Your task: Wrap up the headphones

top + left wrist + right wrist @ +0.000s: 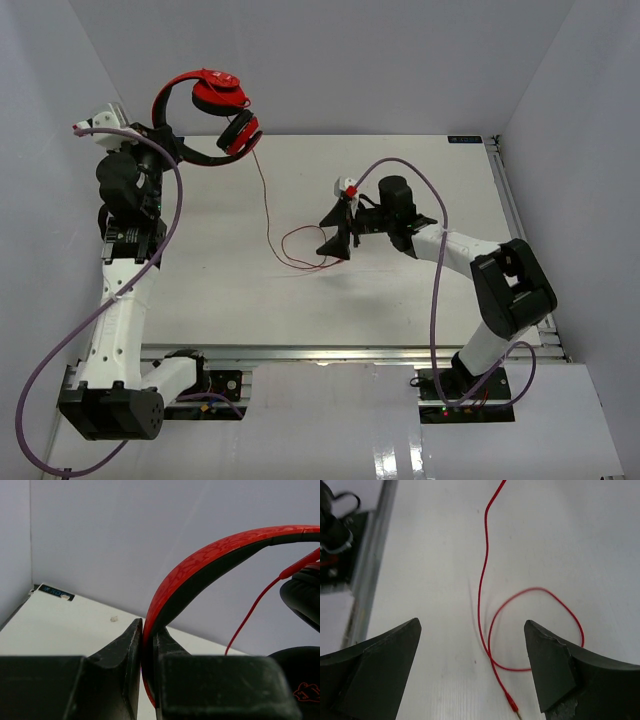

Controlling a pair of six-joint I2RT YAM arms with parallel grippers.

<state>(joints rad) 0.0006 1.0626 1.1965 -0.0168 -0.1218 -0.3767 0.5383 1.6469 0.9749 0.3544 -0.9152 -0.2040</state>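
The headphones (205, 110) hang high above the table's far left corner. My left gripper (172, 148) is shut on their black-and-red headband (210, 560), which runs up from between its two fingers; in the left wrist view that gripper (147, 627) fills the bottom edge. Both red ear cups (222, 96) dangle at the band's ends. The thin red cable (262, 195) drops to the table and ends in a loose loop (540, 591) with its plug (510, 700) flat on the surface. My right gripper (337, 226) stands open just right of the loop and, seen in its wrist view (472, 624), holds nothing.
The white table (420, 170) is walled by grey panels at the back and both sides. A metal rail (370, 565) runs along its near edge, with the arm bases and wiring below it. Purple arm cables arc beside both arms.
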